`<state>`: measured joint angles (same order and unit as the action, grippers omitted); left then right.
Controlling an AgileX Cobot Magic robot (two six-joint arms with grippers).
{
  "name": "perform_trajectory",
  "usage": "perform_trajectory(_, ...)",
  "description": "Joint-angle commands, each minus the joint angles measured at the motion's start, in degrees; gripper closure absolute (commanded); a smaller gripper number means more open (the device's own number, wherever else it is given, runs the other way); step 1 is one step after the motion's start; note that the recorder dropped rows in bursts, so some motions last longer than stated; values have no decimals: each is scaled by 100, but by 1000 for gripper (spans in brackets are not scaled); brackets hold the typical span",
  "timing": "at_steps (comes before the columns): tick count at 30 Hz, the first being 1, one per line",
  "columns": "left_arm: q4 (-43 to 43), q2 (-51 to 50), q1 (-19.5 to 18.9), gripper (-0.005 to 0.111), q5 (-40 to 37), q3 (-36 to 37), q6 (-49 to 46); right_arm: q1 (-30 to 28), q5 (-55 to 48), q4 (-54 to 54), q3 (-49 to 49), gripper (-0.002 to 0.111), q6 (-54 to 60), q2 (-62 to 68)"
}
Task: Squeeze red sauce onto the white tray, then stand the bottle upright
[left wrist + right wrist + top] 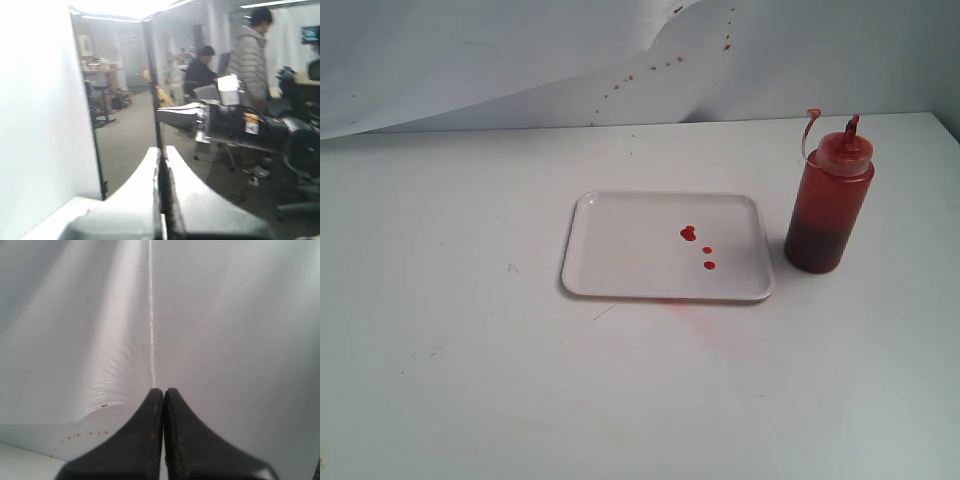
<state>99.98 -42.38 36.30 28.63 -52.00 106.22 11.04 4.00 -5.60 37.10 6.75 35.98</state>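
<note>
- Bottle [828, 205]: upright on the table [440, 350], just right of the white tray [620, 250], not touching.
- Red sauce [688, 233]: three drops, right of tray centre.
- Left gripper [162, 152], right gripper [163, 391]: jaws pressed together.

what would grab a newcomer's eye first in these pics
The orange-red bottle stands upright on the table just right of the white tray, and it is the most striking thing in the exterior view. Next come a few small drops of red sauce on the tray's right half. A trail of red specks also runs across the white backdrop behind.
</note>
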Motion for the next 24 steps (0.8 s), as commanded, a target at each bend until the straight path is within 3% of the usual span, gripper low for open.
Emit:
perform_trajectory(1, -3, 901, -592, 107, -1089, 1095, 934, -20, -36, 47, -9, 108, 37, -17)
perform_trajectory(5, -394, 1829, -1296, 107, -1740, 2051, 1235, -20, -36, 47, -9, 108, 37, -17)
perform_trajectory(9, -713, 2574, -1808, 107, -1919, 2491, 1235, -20, -36, 48, -9, 108, 29, -17)
perform_trajectory(19, -701, 3271, -1970, 107, -1621, 2632, 906, -20, -36, 48, -9, 108, 29, -17)
perform_trajectory(21, -1456, 3271, -1970, 107, -1680, 2778, -235, -20, -36, 48, -9, 108, 29, -17)
perform_trajectory(23, -3445, 3271, -1970, 107, -1854, 3074, -2588, -20, -36, 48, -9, 108, 29, -17)
perform_trajectory(24, -4851, 3271, -1970, 107, -1943, 3272, -4340, -20, -36, 48, -9, 108, 29, -17)
